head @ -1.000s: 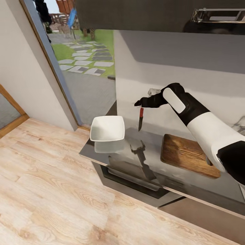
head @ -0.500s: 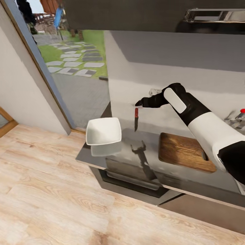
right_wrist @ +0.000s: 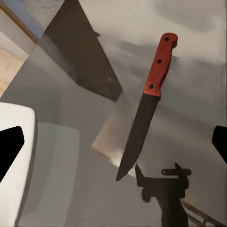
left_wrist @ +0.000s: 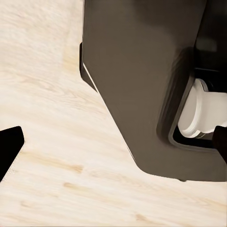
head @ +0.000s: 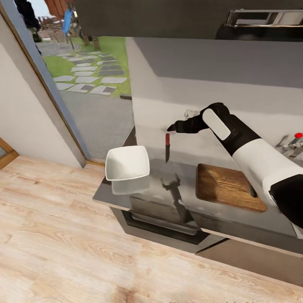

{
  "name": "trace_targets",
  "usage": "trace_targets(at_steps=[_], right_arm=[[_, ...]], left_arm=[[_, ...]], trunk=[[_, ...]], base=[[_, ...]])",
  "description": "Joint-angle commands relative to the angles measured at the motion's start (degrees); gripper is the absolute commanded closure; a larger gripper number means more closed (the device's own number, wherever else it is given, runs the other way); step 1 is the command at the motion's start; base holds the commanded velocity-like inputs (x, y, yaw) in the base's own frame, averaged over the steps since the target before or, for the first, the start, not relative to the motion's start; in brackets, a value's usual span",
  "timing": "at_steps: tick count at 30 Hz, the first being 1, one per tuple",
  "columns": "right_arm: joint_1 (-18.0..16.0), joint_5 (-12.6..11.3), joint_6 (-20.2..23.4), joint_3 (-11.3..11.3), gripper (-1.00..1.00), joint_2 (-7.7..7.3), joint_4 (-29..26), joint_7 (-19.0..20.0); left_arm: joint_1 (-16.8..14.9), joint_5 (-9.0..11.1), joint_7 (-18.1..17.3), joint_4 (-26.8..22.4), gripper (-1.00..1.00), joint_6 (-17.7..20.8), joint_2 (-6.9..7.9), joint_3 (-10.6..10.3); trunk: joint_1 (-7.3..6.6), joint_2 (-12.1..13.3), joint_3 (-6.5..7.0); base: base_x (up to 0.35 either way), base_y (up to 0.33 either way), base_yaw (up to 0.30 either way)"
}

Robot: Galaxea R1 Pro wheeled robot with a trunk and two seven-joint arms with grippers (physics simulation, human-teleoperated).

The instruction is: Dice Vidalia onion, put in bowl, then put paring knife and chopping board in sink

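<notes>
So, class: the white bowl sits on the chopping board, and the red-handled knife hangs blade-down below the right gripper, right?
No. In the head view the bowl sits on the countertop, apart from the chopping board. The knife does not hang from the right gripper either; the gripper is open.

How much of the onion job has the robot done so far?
Nothing looks finished yet. The board is bare and the bowl looks empty, with no onion pieces in sight. In hand: nothing; the right gripper is open, with the knife in front of it. Probably left: dicing, filling the bowl, then putting knife and board into the sink.
</notes>
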Motion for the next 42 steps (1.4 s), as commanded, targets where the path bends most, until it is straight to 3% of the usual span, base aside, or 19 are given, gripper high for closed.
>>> trace_targets(at_steps=[1, 9, 10, 13, 17, 24, 42], right_arm=[[-0.1, -0.5, 0.0, 0.3, -1.0, -0.06, -0.1, -0.4], [0.1, -0.5, 0.0, 0.5, -1.0, -0.01, 0.7, -2.0], [0.1, -0.5, -0.1, 1.4, -1.0, 0.28, 3.1, -7.1], [0.1, -0.5, -0.2, 2.2, -1.0, 1.62, 4.6, -11.7], [0.1, -0.5, -0.3, 2.6, -1.0, 4.09, 5.8, -14.6], [0.1, -0.5, -0.4, 2.7, -1.0, 4.96, 6.2, -15.8], [0.1, -0.5, -1.9, 2.5, -1.0, 5.04, 6.2, -16.4]], left_arm=[[0.0, 0.1, 0.0, -0.1, -1.0, -0.1, -0.04, 0.3], [0.0, 0.1, 0.0, -0.1, -1.0, -0.1, -0.04, 0.3], [0.0, 0.1, 0.0, -0.1, -1.0, -0.1, -0.04, 0.3], [0.0, 0.1, 0.0, -0.1, -1.0, -0.1, -0.04, 0.3], [0.0, 0.1, 0.0, -0.1, -1.0, -0.1, -0.04, 0.3], [0.0, 0.1, 0.0, -0.1, -1.0, -0.1, -0.04, 0.3], [0.0, 0.1, 0.0, -0.1, -1.0, -0.1, -0.04, 0.2]], trunk=[[0.03, -0.1, -0.11], [0.03, -0.1, -0.15], [0.03, -0.1, -0.15], [0.03, -0.1, -0.15], [0.03, -0.1, -0.15], [0.03, -0.1, -0.15], [0.03, -0.1, -0.15]], base=[[0.0, 0.107, -0.11], [0.0, 0.055, -0.026], [0.0, 0.002, -0.001], [0.0, 0.001, 0.0], [0.0, 0.0, 0.0], [0.0, 0.0, 0.0], [0.085, 0.089, 0.0]])
